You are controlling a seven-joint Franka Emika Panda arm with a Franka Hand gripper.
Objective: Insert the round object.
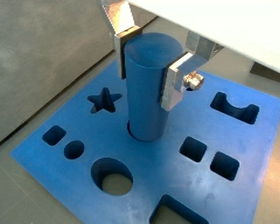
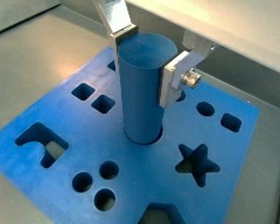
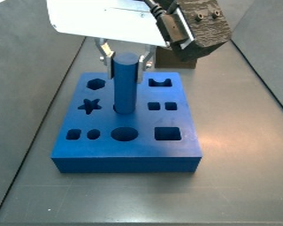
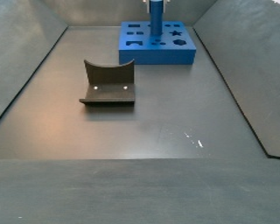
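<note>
In both wrist views the gripper [image 1: 154,61] runs off the frame, and the blue cylinder peg [image 1: 146,83] hides its own seat in the blue block [image 1: 60,171]. In a side view the peg [image 4: 156,16] is cut off above.

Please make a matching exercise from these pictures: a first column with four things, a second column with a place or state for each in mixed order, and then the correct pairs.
Things:
1. blue cylinder peg
2. gripper
3. blue block
4. dark notched piece

Places or states:
A. lies on the floor, apart from the block
B. stands upright, lower end in a round hole at the block's middle
C. rests flat on the floor, with a star-shaped hole among others
D. above the block, fingers on either side of the peg's top

Pairs: 1-B, 2-D, 3-C, 4-A
</note>
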